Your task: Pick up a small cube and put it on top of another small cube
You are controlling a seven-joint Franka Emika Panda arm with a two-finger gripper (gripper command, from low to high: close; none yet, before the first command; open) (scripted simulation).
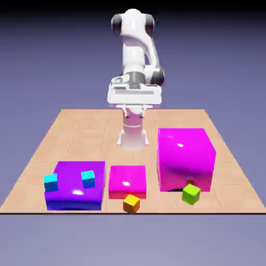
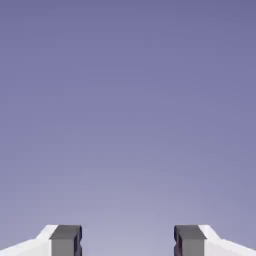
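While poised high near the far edge of the surface (image 1: 67, 130), well apart from every cube, hand (image 2: 128, 240) open wide and empty, fingertips (image 2: 65, 239) parted with only backdrop between them in the hand view. Four small cubes to choose from: two cyan ones, one (image 1: 51, 182) at the purple block's (image 1: 75, 195) left edge, the other (image 1: 88, 179) on its top; orange cube (image 1: 131, 203) just before the small magenta block (image 1: 127, 182); green cube (image 1: 191, 194) hard against the large magenta block (image 1: 186, 158). Risks, as judgement: finger striking the large block when closing on green, crowded there; nudging a cyan cube off its perch on descent; off-centre release toppling the stack; picking a big block by mistake.
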